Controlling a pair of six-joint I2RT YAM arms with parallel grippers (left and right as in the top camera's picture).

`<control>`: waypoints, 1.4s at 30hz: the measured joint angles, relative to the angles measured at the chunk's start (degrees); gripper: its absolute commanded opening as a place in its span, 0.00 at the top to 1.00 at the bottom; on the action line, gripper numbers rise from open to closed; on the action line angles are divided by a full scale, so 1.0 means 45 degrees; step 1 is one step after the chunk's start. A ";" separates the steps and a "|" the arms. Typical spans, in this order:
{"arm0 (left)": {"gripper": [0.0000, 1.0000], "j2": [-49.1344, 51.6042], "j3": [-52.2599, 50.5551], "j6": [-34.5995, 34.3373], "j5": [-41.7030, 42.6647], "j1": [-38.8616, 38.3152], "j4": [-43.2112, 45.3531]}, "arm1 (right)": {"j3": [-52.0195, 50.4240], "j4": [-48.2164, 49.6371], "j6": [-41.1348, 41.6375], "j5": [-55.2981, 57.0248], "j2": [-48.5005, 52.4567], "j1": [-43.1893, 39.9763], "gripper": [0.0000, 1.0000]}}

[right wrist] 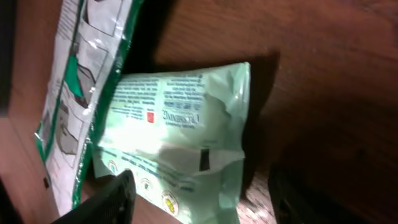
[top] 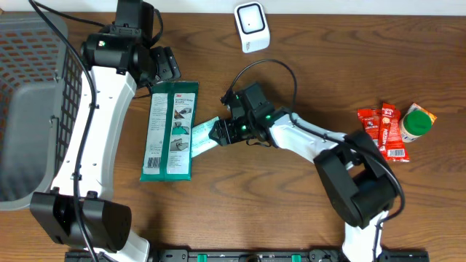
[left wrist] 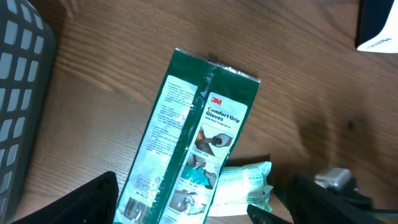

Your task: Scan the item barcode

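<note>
The left arm is reaching up along the left side of the green gloves pack (top: 170,131) and bending over its top end, so the left gripper (top: 166,69) is hanging high above that end. In the left wrist view its two black fingers (left wrist: 93,202) are standing wide apart with nothing between them, and the pack is lying flat on the wood below.

The right arm is stretching in low from the right of the pack, elbow bent, its wrist lights glowing green. The right gripper (top: 222,132) is pointing at the pack's right edge, where the pale green pouch (right wrist: 180,124) is lying. The jaws are spread to either side of the pouch's near end. One finger (right wrist: 109,202) is overlapping the pouch's edge and a strip of bare table is showing before the other, so they are not clamping it.

The pouch is resting flat, touching the pack's right edge and tucked partly beneath it. It is a crinkled, glossy film printed with small text, a red mark and a short black bar. The pack is a long, dark green, shiny sleeve with a white printed panel, a red logo and a barcode (left wrist: 132,208) at its bottom end.

The white scanner (top: 251,27) is sitting well beyond the pack's top right corner.
</note>
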 measured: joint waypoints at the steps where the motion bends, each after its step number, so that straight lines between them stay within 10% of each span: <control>1: 0.14 0.0000 0.0000 0.0000 0.0000 0.0000 0.0000 | 0.0005 0.0015 -0.0034 0.0039 0.0000 0.0029 0.45; 18: 0.14 0.0000 0.0000 0.0000 0.0000 0.0000 -0.0005 | 0.0112 -0.0860 -0.0287 0.1409 0.0039 0.0330 0.89; 32: 0.14 0.0000 0.0000 0.0000 0.0005 0.0000 -0.0005 | 0.0151 -0.3483 -0.1656 0.3026 -0.1277 -0.1506 0.80; 42: 0.14 0.0000 0.0000 0.0000 0.0005 0.0000 0.0000 | 0.0146 -0.5149 -0.2438 0.4818 -0.2361 -0.2079 0.51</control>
